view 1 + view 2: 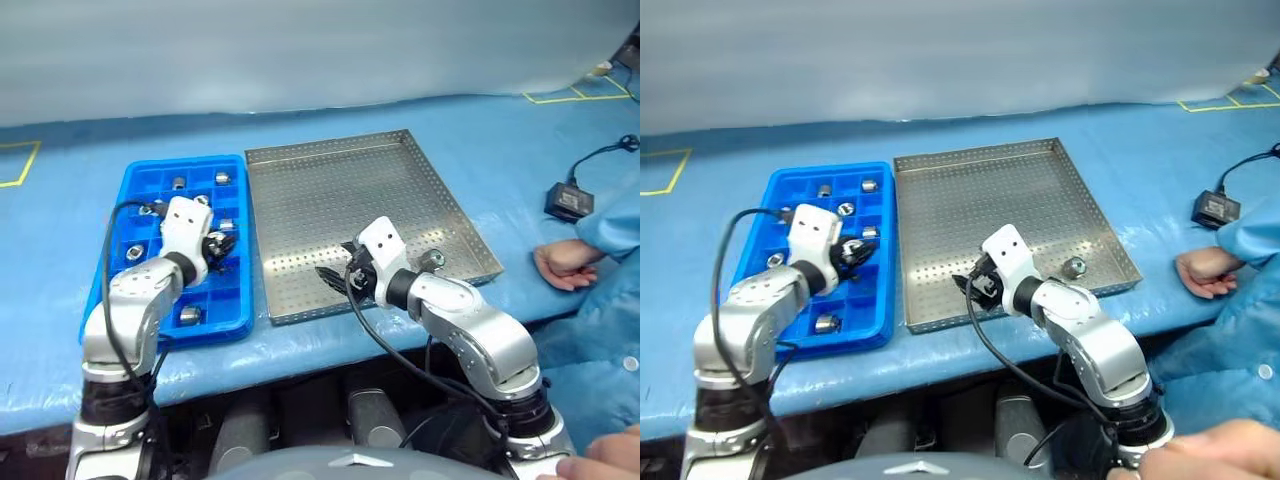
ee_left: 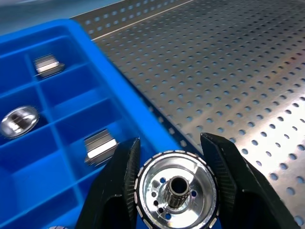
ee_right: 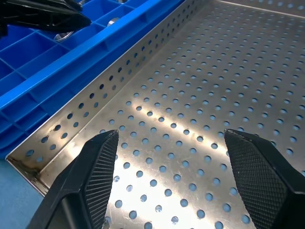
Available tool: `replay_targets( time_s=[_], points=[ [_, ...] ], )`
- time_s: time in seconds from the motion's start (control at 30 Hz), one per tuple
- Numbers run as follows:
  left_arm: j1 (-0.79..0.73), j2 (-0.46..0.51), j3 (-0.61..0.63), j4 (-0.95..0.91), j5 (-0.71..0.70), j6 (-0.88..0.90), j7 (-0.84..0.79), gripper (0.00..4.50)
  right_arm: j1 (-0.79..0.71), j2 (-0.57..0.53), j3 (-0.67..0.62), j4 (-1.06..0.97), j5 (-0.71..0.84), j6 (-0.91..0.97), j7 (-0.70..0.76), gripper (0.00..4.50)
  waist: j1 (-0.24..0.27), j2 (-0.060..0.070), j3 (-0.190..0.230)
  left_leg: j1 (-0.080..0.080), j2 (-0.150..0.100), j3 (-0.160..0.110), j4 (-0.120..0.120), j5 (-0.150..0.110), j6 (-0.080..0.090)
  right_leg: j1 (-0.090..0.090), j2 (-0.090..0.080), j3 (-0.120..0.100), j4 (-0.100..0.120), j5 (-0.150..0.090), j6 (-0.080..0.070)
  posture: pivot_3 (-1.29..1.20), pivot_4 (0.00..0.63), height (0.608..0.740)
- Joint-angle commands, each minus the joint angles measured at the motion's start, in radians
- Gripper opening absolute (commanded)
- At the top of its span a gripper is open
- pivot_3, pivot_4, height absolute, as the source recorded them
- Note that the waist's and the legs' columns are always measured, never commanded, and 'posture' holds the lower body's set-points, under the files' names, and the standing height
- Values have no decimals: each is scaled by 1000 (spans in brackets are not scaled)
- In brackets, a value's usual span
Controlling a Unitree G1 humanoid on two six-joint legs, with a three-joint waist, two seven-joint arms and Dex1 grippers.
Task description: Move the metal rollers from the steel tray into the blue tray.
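Rollers are mid-transfer: the left tool point(image 1: 222, 243) is clamped on one metal roller point(image 2: 175, 190) above the blue tray point(image 1: 133, 212), over its near cells beside the steel tray point(image 1: 300, 160). Next, it seems, comes a drop into an empty cell. The right tool point(image 1: 330, 277) hangs with fingers apart and empty, over the steel tray's near edge. One roller point(image 1: 432, 260) lies by that tray's near right rim, leaving the perforated floor beyond open for a reach. A person's hand point(image 1: 562, 264) rests on the desk point(image 1: 400, 110) just right of the steel tray.
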Motion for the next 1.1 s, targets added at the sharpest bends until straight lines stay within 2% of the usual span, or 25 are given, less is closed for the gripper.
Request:
replay_targets(
  time_s=[0.03, 0.2, 0.47, 0.53, 0.67, 0.8, 1.1],
  points=[
    [25, -1, 41, -82, -1, 31, 42, 1730, -30, 1, 15, 3, 2, -37, 18, 3724, 32, 0, 0, 0, 0, 0, 0, 0, 0, 0, 0, 0, 0, 0, 0, 12, 150, 740],
    [48, 0, 93, -107, -12, 47, 76, 1730, -33, -4, 22, 9, 0, -45, 22, 3724, 77, 0, 0, -1, 0, -1, 1, 0, 0, -2, -1, -3, -3, 2, -4, 10, 150, 740],
    [58, 17, 69, -46, 2, 43, 115, 1730, -28, -7, 23, 0, -5, -43, 12, 3724, 83, 0, 0, -2, 0, -1, 1, -1, -1, 0, -1, -3, -3, 3, -5, -6, 150, 740],
    [60, 20, 54, -31, 4, 39, 116, 2459, -27, -8, 22, -5, -5, -42, 9, 3724, 83, 0, 0, -2, 0, 0, 1, 0, 0, 0, -1, -3, -3, 3, -5, -10, 150, 740],
    [46, -8, 57, -33, -22, 8, 112, 3610, -23, -11, 18, -14, -10, -39, 0, 3724, 81, 0, 0, -2, 0, 0, 1, 0, 0, 0, -1, -3, -3, 3, -5, -23, 150, 740],
    [18, -81, 107, -46, -115, -66, 68, 3610, -19, -19, 18, -19, -18, -36, -11, 3724, 82, -1, 0, -2, 0, 0, 1, 0, 0, 0, -1, -3, -3, 3, -5, -37, 150, 740],
    [-26, 0, -76, 57, -75, -62, 48, 3610, -3, -16, 8, -42, -25, -27, -38, 3724, 64, -1, 0, -2, 0, 0, 1, 0, 0, 0, -1, -3, -3, 2, -4, -85, 150, 740]
  ],
)
